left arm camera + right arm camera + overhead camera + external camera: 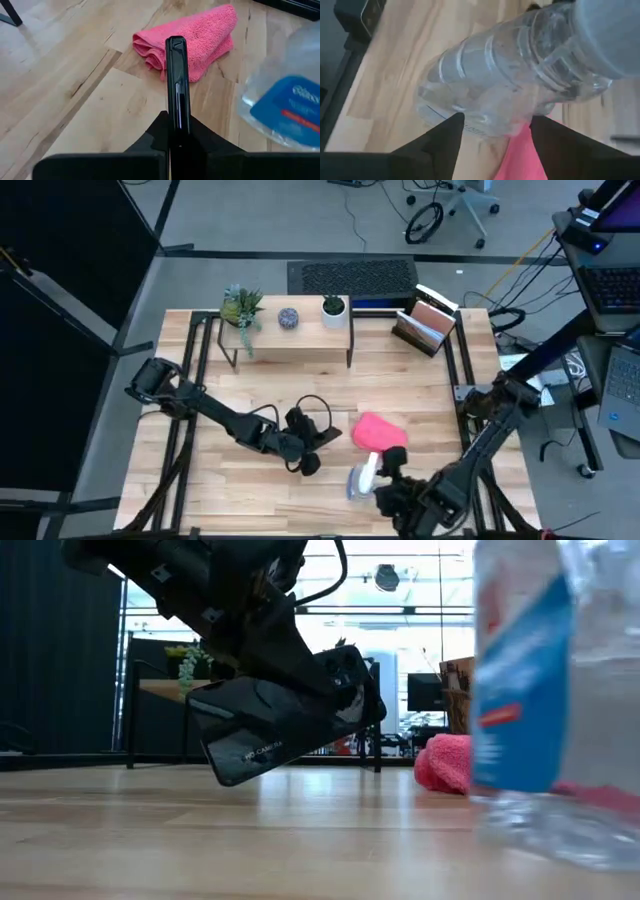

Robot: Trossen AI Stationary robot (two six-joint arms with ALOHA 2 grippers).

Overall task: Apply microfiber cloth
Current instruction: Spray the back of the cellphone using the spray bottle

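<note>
Near the lower middle of the overhead picture, the left hand is clamped on a black phone, gripping it by its thin edges so that it stands edge-on between the fingers in the left wrist picture. From the bench-level camera the phone hangs tilted above the wood, clear of the surface, with its back and camera lettering facing the lens.

Just right of it in the overhead picture, the right hand sits at the lower centre-right, closed around a clear bottle. In the right wrist picture the bottle fills the space between the two dark fingers, lying slanted across the frame. Its blue label looms large at the right of the bench-level picture.

Between and slightly beyond the two hands lies the pink cloth, folded into a loose bundle on the bench, near the bottle and apart from the phone. Neither hand touches it.

Along the upper edge of the bench stands a small wooden shelf carrying potted plants.
</note>
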